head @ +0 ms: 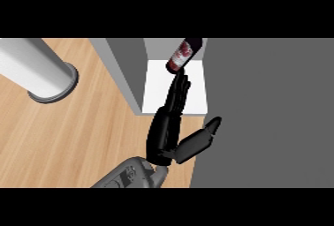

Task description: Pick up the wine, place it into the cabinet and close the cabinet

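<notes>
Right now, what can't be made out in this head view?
Head view:
Dark wine bottle with red label: far end cut by the top edge.
Black left hand: its fingers hide whether they touch the bottle.
White cabinet interior: right part behind the large grey panel.
Pale grey cylinder: cut by the left edge.
Right hand: out of view.

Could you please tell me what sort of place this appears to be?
Probably a kitchen: there is a wooden counter, an open grey cabinet with a white shelf standing on it, and a wine bottle inside the cabinet.
</notes>
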Tool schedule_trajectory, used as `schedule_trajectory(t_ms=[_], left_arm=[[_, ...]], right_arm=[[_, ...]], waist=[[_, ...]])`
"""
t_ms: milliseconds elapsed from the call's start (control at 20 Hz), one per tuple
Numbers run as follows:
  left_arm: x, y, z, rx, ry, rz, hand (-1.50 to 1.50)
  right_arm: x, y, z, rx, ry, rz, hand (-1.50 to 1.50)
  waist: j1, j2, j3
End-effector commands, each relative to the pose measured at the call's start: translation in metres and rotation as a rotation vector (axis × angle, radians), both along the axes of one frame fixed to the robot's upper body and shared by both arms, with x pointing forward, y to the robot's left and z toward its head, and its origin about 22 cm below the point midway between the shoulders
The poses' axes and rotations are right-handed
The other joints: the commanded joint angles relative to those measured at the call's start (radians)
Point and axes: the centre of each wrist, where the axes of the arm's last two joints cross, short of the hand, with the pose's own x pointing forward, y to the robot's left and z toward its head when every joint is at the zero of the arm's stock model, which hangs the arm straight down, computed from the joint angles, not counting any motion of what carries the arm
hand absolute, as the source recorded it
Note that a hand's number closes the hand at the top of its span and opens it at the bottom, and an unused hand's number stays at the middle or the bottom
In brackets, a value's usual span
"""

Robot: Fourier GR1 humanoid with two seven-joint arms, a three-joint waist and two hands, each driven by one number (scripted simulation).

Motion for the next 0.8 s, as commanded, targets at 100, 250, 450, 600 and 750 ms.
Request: schedule_trajectory(t_ms=[100,250,450,600,750], left_arm=[[-0.048,0.013,-0.006,-0.105,0.024,0.003,1.50],[-0.074,0.036,-0.002,-0.108,0.036,-0.048,1.50],[-0.093,0.049,0.004,-0.102,0.026,-0.122,1.50],[-0.104,0.076,-0.003,-0.116,0.006,-0.129,1.50],[-0.114,0.093,-0.003,-0.078,0.008,-0.141,1.50]], right_arm=[[-0.018,0.010,0.016,0.016,-0.020,0.001,-1.50],[-0.008,-0.002,0.005,0.004,-0.024,-0.013,-1.50],[-0.009,0.002,0.009,-0.006,-0.022,-0.022,-1.50],[-0.014,0.007,0.003,-0.017,0.009,0.073,-1.50],[-0.022,0.014,0.007,-0.123,-0.027,0.192,1.50]], waist=[[-0.006,-0.001,-0.003],[-0.004,0.002,-0.001],[-0.006,0.002,-0.001],[-0.005,0.003,-0.002],[-0.001,0.001,-0.002]])
